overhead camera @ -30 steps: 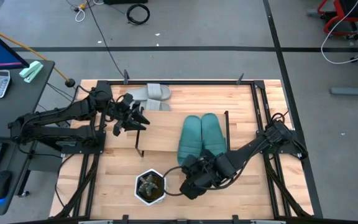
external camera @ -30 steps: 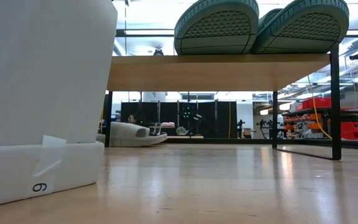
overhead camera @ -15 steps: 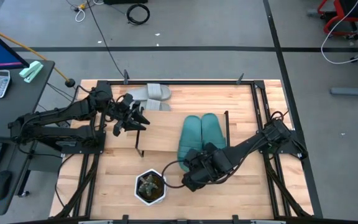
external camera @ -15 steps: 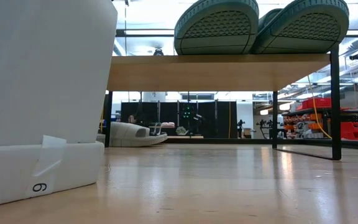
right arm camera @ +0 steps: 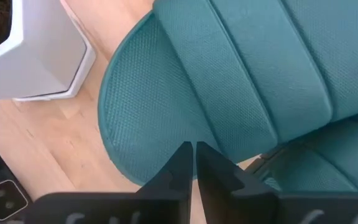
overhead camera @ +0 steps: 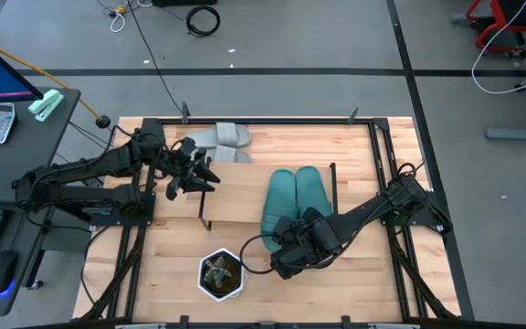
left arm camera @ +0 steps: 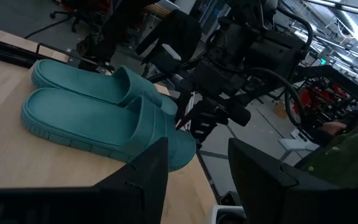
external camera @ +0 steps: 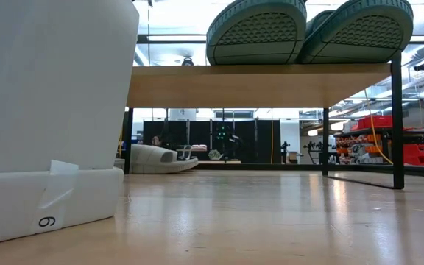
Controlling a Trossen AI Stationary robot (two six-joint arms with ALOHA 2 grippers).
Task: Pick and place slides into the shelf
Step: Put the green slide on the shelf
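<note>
Two teal slides (overhead camera: 295,199) lie side by side on the shelf (overhead camera: 236,224), their near ends (external camera: 256,29) reaching past its front edge. Two light grey slides (overhead camera: 224,137) rest on the table at the far side, one showing under the shelf (external camera: 157,158). My right gripper (right arm camera: 193,155) points steeply down with shut fingers over the near end of the left teal slide (right arm camera: 166,106). My left gripper (overhead camera: 196,175) hangs open and level left of the shelf, facing the teal slides (left arm camera: 98,118). My right gripper's shut fingertips (right arm camera: 182,158) stand over the rounded near end of the left teal slide (right arm camera: 148,143), coming from above at a slant from the table's near side. Whether they touch the slide I cannot tell; the slide lies flat on the shelf.
A white hexagonal planter (overhead camera: 220,274) stands on the table near the front edge, just left of my right gripper, and fills the low view's left (external camera: 50,110). The shelf's thin black legs (external camera: 396,125) stand on the wooden tabletop (overhead camera: 354,274).
My right gripper has gone a little toward the table's far edge, closer to the teal slides' near ends, and has tipped further downward. The slides lie as before.
</note>
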